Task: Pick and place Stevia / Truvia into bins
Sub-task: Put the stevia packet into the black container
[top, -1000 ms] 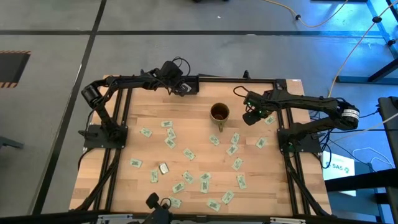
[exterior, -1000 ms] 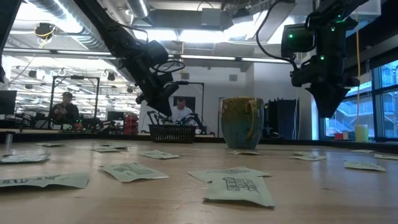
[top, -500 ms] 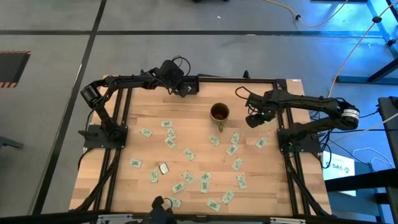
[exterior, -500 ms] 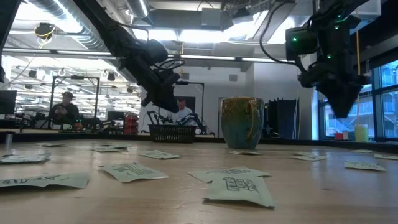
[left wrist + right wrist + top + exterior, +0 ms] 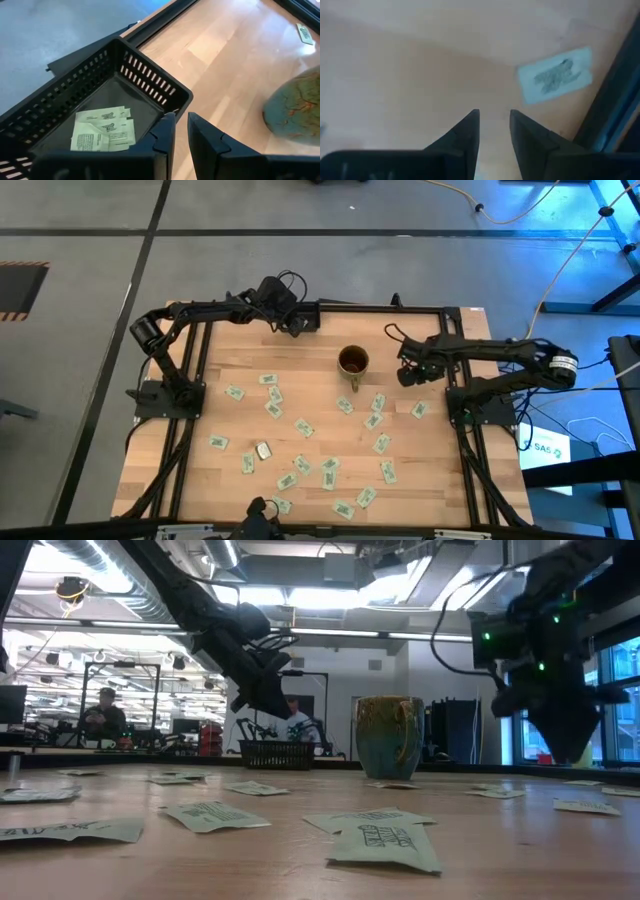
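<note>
Robotics lab: open hall with exposed ceiling ducts, strip lighting, equipment racks, seated persons at workstations, taped concrete floor.

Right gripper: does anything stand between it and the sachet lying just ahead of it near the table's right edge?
Nothing visible does. The right gripper hangs above bare wood with empty jaws slightly apart, and the sachet lies flat just ahead, beside the dark edge rail. The mug stands off to the gripper's side, not in its path.

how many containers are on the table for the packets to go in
2. A brown mug stands near the middle of the table's far side. A black basket sits at the far edge to the mug's left, below the left end effector. None seems hidden.
</note>
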{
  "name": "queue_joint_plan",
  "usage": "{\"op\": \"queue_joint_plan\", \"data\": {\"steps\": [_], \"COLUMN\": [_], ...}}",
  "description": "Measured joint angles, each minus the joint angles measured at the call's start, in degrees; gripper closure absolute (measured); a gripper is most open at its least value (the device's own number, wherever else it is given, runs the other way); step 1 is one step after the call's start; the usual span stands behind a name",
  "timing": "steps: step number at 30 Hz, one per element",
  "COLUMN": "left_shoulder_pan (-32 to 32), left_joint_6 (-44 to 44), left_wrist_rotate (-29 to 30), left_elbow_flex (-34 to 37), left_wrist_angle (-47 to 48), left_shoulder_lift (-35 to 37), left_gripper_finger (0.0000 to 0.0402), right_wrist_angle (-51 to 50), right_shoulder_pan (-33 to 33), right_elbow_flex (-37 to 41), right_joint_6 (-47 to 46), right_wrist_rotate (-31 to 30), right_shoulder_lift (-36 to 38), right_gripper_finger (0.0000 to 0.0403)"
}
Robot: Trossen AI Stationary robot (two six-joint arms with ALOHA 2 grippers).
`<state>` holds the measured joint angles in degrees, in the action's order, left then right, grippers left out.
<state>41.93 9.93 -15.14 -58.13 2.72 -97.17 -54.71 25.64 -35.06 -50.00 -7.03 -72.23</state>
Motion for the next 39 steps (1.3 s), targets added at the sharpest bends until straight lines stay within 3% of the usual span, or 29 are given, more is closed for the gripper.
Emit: {"op": "queue_joint_plan", "data": {"steps": [3,12,28,34,39], "left_shoulder_pan": [0.0,0.0,0.0,0.0,0.0], "left_joint_6": [0.0,0.0,-0.2,-0.2,-0.2], "left_wrist_rotate": [0.0,0.0,0.0,0.0,0.0], "left_elbow_flex": [0.0,0.0,0.0,0.0,0.0], "left_wrist_angle": [0.0,0.0,0.1,0.1,0.1], "left_shoulder_lift": [0.0,0.0,0.0,0.0,0.0], "left_gripper_finger": [0.0358,0.0355,0.0355,0.0359,0.0357], "right_wrist_angle": [1.0,8.1,8.7,9.1,9.1], "right_shoulder_pan": [1.8,6.8,7.9,7.9,7.9], "right_elbow_flex": [2.7,8.4,8.8,8.8,8.8], "right_joint_6": [-1.3,-0.3,2.5,2.7,3.9], "right_wrist_rotate": [-3.8,-3.6,-2.7,-2.5,-2.2], "right_shoulder_lift": [0.0,0.3,0.2,0.2,0.1], "right_gripper_finger": [0.0305,0.0337,0.0353,0.0393,0.0399]}}
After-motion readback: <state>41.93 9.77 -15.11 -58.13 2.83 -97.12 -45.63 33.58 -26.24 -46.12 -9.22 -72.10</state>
